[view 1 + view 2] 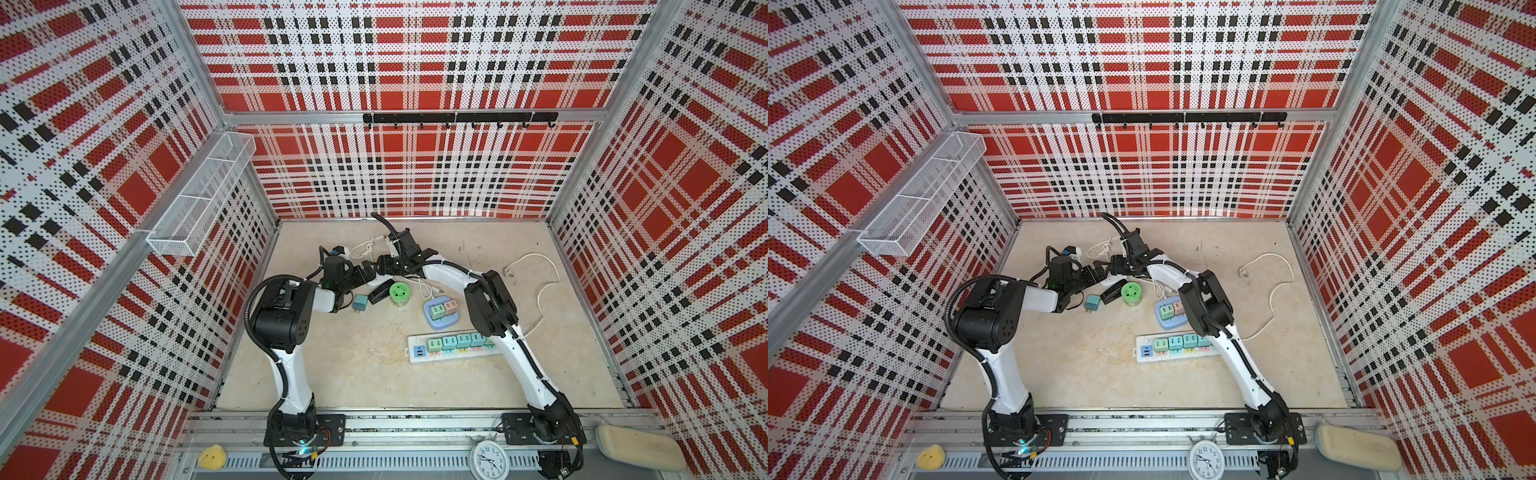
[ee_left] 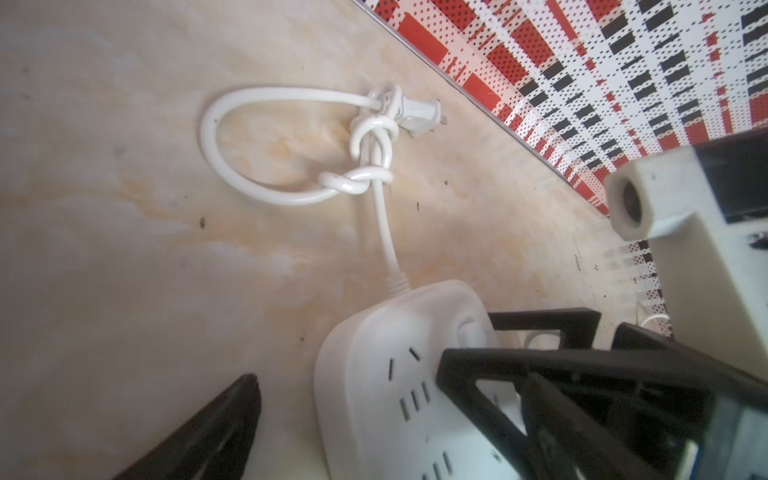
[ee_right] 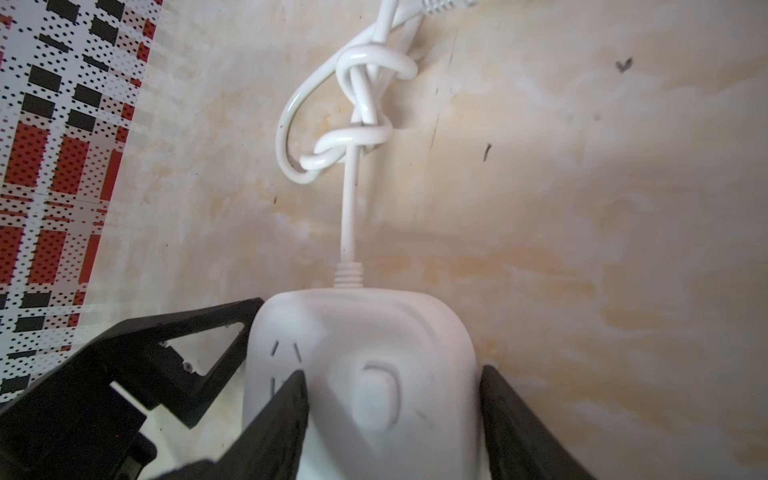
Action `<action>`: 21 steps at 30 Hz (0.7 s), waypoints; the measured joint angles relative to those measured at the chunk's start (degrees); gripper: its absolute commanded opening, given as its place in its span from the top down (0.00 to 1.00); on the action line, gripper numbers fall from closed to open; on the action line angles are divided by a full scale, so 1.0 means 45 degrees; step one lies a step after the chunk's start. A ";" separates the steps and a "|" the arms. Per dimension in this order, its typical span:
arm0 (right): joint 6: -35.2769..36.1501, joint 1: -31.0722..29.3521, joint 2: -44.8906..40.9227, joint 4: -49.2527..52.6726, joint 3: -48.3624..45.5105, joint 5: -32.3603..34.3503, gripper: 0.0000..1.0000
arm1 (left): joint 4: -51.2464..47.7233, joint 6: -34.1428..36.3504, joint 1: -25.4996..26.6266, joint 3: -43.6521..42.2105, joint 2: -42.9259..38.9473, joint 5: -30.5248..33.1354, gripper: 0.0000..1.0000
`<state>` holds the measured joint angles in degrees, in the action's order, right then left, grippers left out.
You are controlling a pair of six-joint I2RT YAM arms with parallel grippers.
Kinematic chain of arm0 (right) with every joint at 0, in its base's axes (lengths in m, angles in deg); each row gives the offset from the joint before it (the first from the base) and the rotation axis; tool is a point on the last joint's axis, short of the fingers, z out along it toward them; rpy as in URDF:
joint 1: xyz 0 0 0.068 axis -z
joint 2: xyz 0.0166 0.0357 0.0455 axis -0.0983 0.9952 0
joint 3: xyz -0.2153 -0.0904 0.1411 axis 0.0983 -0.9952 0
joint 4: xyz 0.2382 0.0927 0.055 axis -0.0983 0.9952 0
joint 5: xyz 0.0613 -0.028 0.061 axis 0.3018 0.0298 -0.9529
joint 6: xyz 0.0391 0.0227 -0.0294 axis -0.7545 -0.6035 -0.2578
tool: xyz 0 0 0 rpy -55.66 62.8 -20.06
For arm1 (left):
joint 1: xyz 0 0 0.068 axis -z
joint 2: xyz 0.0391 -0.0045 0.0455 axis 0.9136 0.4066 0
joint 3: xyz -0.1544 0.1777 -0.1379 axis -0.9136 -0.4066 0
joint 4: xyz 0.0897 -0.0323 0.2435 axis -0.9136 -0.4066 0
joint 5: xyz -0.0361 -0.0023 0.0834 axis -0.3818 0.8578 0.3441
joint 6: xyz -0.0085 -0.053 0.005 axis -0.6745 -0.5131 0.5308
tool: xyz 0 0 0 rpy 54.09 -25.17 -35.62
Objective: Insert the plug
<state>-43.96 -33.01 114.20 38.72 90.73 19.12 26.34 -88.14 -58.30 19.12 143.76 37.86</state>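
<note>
Plug: small teal cube adapter (image 1: 360, 302), judged to be the piece for insertion. It lay on its side on the counter (image 1: 353, 374), pins toward the near edge, just beside the left forearm, held by nothing.
Feel: probably light, hard plastic and stiff throughout. Its smooth faces could slip under a weak pinch, and the thin pins were the part to keep clear.
Hold: best across two opposite flat faces, back from the pins, so the pins stayed free and square to the slots.
Socket block: white and rounded (image 3: 361, 332), with free slots and a rocker switch on top. It sat on the counter beyond the plug, toward the back wall, and looked light enough to skate when pushed, so it would need bracing.
Cord: white and knotted (image 2: 370, 166), its two-pin end (image 2: 419, 112) lying free on the counter.
Right fingers: (image 3: 286, 415) set either side of the socket block's switch end, partway open. Whether they pressed on it could not be told.
Left fingers: (image 2: 216, 428) spread wide and empty, alongside the socket block.
Neighbours: black adapter (image 1: 380, 292) and green tin (image 1: 400, 294) just beside the plug. Long strip (image 1: 412, 345) and round base (image 1: 438, 324), both carrying pastel adapters, lay nearer the front.
</note>
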 measured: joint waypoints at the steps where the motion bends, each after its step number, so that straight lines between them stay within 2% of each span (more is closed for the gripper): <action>1: -0.0010 -0.0058 0.0000 -0.0005 0.0000 0.0019 0.36 | 0.0121 -0.0039 -0.0073 -0.0092 -0.0010 -0.0010 0.01; 4: 0.0053 -0.0238 0.0000 0.0000 0.0000 -0.0024 0.36 | 0.0631 -0.0199 -0.0194 -0.0447 -0.0083 0.0112 0.01; 16: 0.1229 -0.1520 0.0520 0.0792 0.1103 -0.0777 0.40 | 0.3983 -0.1719 -0.0971 -0.4187 -0.1549 0.2045 0.01; 21: 0.1569 -0.2098 0.0525 0.0845 0.1103 -0.0928 0.40 | 0.4663 -0.2161 -0.1365 -0.5430 -0.2419 0.2710 0.01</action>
<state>-36.90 -42.45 116.56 42.52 95.69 14.94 47.33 -97.86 -64.44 -5.32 132.88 50.05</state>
